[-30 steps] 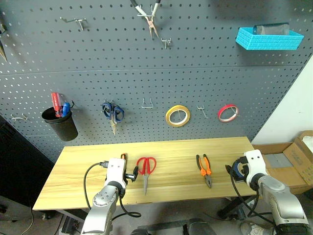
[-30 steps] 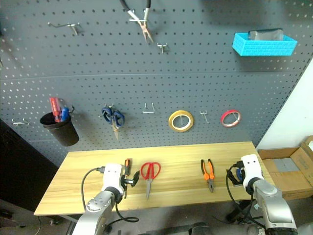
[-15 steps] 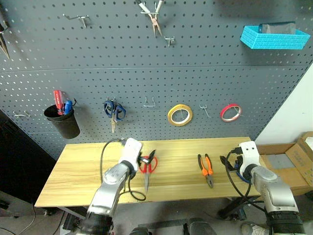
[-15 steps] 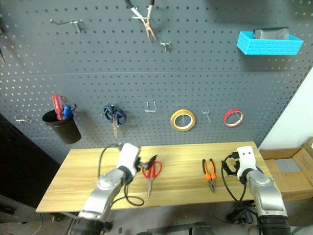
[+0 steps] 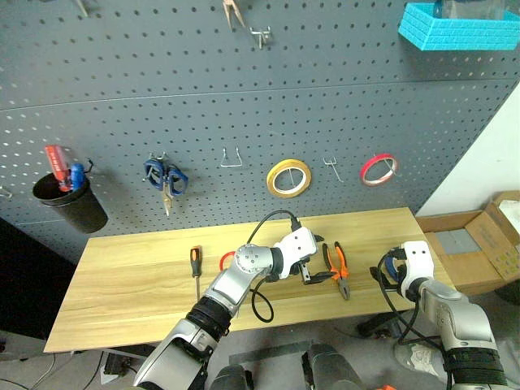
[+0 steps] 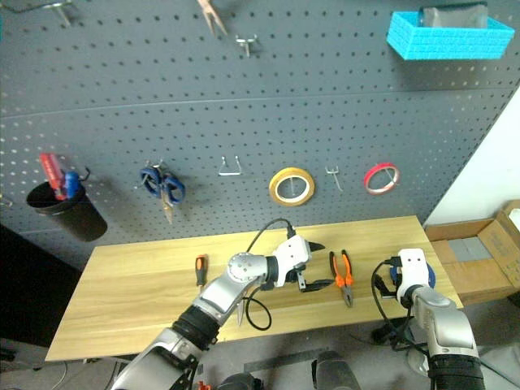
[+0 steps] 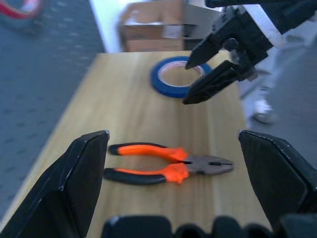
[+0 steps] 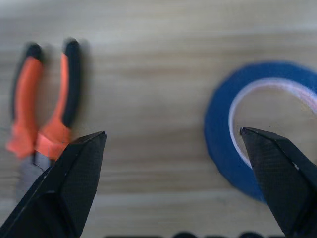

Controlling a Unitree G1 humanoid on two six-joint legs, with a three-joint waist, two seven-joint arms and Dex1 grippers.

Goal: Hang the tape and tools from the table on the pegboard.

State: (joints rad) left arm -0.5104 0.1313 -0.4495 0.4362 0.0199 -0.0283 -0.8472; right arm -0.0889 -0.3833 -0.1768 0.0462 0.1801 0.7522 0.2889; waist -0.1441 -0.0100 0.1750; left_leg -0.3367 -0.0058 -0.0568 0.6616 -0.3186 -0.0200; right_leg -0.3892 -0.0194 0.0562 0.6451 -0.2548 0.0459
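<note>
The blue tape (image 7: 179, 77) lies flat at the right end of the tabletop (image 5: 130, 284), just under my right tool (image 7: 210, 69), whose fingers stand released with nothing between them. The pliers (image 7: 166, 166) lie beside the tape toward the middle, framed by my left tool (image 6: 313, 266), also released and empty.

My two tools are close together here. If both close in at once, I judge they could knock each other or shove the tape off the near edge. The tape lies flat and thin-walled, so a finger may skid over the rim instead of getting inside the ring.

On the tabletop I count one blue tape, one pliers, one screwdriver (image 5: 194, 266), and red scissors (image 5: 227, 260) mostly hidden behind my left arm. On the pegboard (image 5: 244, 106) hang two tape rolls, yellow (image 5: 289, 177) and red (image 5: 379, 169).
</note>
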